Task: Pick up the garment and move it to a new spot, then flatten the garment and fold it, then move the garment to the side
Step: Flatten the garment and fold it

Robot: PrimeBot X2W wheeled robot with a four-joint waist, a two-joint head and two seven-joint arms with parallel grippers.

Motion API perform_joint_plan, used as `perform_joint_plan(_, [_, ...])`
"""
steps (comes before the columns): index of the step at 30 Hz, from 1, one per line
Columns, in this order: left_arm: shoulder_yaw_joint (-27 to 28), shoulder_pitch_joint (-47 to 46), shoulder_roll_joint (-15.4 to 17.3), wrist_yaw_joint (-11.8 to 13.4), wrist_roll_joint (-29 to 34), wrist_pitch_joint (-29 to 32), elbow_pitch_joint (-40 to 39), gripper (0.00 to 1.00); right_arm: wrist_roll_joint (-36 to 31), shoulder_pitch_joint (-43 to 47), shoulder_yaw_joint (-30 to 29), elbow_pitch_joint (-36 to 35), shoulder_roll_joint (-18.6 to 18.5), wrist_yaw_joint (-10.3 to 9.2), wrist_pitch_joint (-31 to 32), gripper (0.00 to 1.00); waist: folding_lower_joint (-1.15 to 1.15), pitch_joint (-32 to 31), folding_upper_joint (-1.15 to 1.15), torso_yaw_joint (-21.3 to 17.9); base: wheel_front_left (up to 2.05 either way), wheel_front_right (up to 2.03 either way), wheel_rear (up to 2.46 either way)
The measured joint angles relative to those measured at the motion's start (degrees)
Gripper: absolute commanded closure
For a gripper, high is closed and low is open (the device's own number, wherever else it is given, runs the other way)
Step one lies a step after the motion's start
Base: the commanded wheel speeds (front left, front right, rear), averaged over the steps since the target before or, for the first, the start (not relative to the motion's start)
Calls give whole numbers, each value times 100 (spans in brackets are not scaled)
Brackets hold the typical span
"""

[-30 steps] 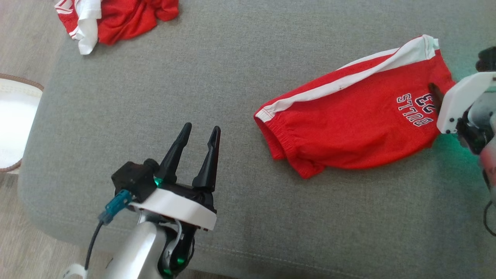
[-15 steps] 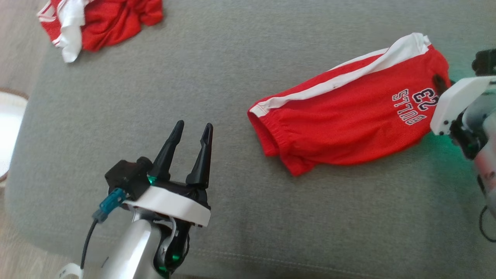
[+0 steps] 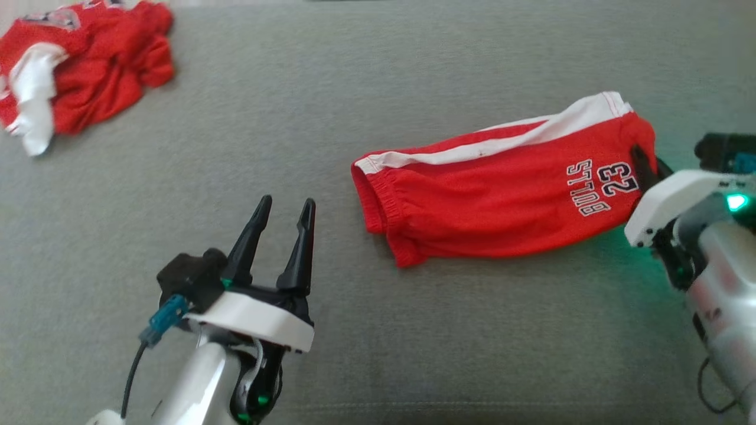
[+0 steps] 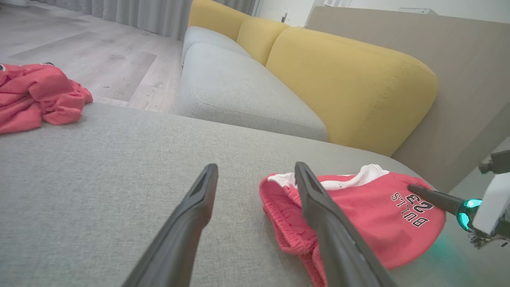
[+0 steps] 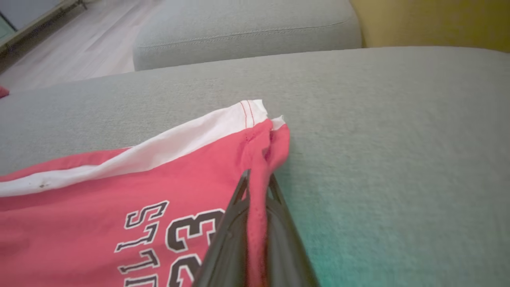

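The right pincer [image 5: 258, 180] is clamped tight on the leg hem of the red garment [image 3: 496, 200], beside the printed 23, probably to lift or drag it. The garment lies fairly flat on the grey cushion [image 3: 413, 71], right of centre. The left pincer [image 3: 286, 202] hangs spread wide and empty near the waistband. How many cloth layers the right pincer holds is hidden.

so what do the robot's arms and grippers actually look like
Both the left gripper and right gripper have two long, tapering black fingers on a white wrist plate, with green lights. The forearms are pale and glossy. A black camera block carries a teal connector and dark cable.
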Motion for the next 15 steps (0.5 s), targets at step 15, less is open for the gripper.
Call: perform_joint_plan(15, [98,158,-33,-41,31,0,98,0,-245,761,-871,142,661,0,-808,100,0,-233,0,-647,0,0,0])
